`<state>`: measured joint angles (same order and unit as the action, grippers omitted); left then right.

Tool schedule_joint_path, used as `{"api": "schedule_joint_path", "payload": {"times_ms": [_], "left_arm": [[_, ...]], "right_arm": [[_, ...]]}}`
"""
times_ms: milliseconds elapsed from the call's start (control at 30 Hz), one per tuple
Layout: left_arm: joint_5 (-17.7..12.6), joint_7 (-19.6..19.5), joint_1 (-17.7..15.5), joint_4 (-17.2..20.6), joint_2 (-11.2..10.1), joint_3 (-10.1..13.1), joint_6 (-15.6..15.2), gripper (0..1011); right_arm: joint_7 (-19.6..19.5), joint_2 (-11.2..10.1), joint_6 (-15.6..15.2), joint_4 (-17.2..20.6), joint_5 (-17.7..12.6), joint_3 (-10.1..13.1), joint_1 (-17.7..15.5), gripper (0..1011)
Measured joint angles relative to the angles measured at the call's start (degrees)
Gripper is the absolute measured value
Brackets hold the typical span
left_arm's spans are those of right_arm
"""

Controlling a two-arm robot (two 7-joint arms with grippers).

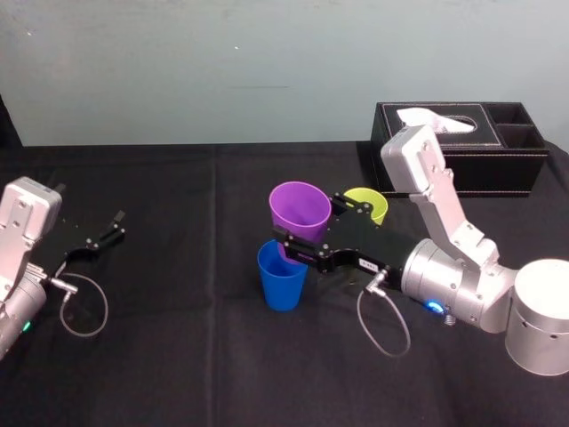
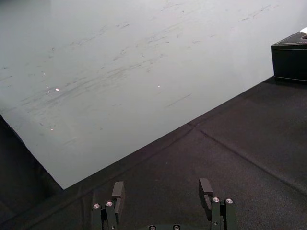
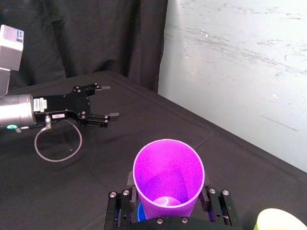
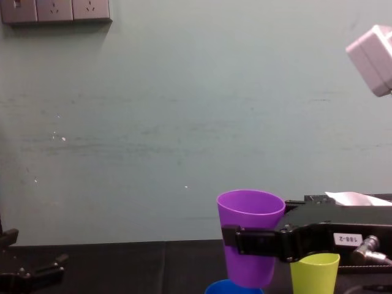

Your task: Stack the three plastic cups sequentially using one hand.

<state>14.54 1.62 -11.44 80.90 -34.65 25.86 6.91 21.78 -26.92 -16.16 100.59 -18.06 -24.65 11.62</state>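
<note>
— Directly over the blue cup (image 1: 283, 280), which stands upright on the black desk (image 1: 178, 356), what is shown?

— Purple cup (image 1: 300, 212), upright, mouth up, clamped at mid-wall by the right pincer (image 1: 309, 229), one jaw on each side. Its base is level with the blue cup's mouth. Whether it has entered that mouth cannot be told.

— And level with the blue cup, off to the side?

— Left pincer (image 1: 111, 229), well apart to the left of the blue cup, clear of the desk surface, jaws parted.

— What lies beyond the blue cup?

— Yellow-green cup (image 1: 366, 203), upright on the desk, behind and to the right of the blue cup, just past the right pincer's far jaw. Farther back on that same side, well apart from the blue cup, is the black tissue box (image 1: 480, 160), with a white tissue (image 1: 436, 120) standing out of its top slot.
</note>
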Motion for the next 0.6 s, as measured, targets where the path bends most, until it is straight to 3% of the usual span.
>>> {"api": "schedule_joint_path", "payload": {"times_ms": [600], "left_arm": [[0.0,0.0,0.0,0.0,0.0,0.0,0.0,1010]], "right_arm": [[0.2,1.9,0.3,-2.9,0.9,-0.9,0.9,734]]}}
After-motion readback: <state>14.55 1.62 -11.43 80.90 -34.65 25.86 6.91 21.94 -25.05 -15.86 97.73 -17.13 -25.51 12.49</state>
